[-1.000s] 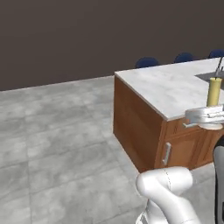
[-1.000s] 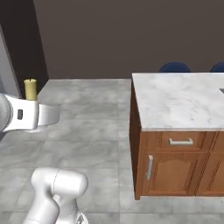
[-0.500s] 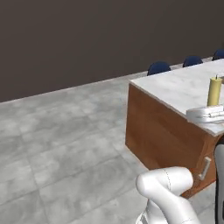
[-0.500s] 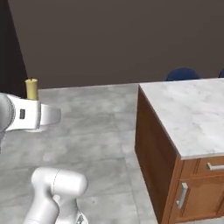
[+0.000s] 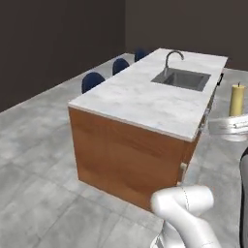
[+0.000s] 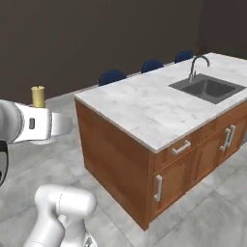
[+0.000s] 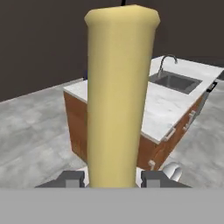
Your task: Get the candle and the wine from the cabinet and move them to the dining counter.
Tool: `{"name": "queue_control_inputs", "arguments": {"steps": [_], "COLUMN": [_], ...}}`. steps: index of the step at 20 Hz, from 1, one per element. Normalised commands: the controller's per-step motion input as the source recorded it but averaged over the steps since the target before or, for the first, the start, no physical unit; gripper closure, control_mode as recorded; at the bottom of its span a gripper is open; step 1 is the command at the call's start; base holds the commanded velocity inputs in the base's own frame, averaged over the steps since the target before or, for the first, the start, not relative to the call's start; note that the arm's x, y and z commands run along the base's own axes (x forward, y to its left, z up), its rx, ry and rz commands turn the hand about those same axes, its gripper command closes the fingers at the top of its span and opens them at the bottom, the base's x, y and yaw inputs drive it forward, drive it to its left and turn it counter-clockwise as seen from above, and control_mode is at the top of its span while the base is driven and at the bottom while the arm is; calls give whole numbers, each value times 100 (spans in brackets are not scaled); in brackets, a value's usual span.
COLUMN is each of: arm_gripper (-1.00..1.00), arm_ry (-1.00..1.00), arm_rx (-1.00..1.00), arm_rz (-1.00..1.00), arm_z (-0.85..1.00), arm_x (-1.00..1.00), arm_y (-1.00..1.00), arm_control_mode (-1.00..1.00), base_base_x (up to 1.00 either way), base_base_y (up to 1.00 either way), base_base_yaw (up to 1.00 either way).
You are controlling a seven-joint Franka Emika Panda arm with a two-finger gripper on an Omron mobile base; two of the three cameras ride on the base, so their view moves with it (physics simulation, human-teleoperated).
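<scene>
The gripper is closed about halfway around the candle, one finger on each side of its base, holding it upright in the air. It's well short of the dining counter, off the surface's near end, away from the sink.

We get flat, even rendered light, no glare. The back walls go really dark. All 3 views look soft and low-res.
</scene>
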Motion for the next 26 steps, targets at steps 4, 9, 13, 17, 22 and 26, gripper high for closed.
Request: {"name": "queue_control_inputs", "arguments": {"steps": [4, 9, 13, 17, 22, 26], "arm_gripper": [100, 100, 100, 100, 100, 100], "arm_ry": [0, 0, 0, 0, 0, 0], "arm_rx": [0, 0, 0, 0, 0, 0], "arm_rz": [0, 0, 0, 0, 0, 0], "arm_z": [0, 0, 0, 0, 0, 0], "arm_x": [0, 0, 0, 0, 0, 0], "arm_y": [0, 0, 0, 0, 0, 0], "arm_control_mode": [100, 100, 100, 100, 100, 100], "base_base_x": [21, 23, 47, 54, 58, 30], "base_base_y": [31, 31, 44, 85, 100, 100], "base_base_yaw": [-93, -92, -84, -63, -27, 0]}}
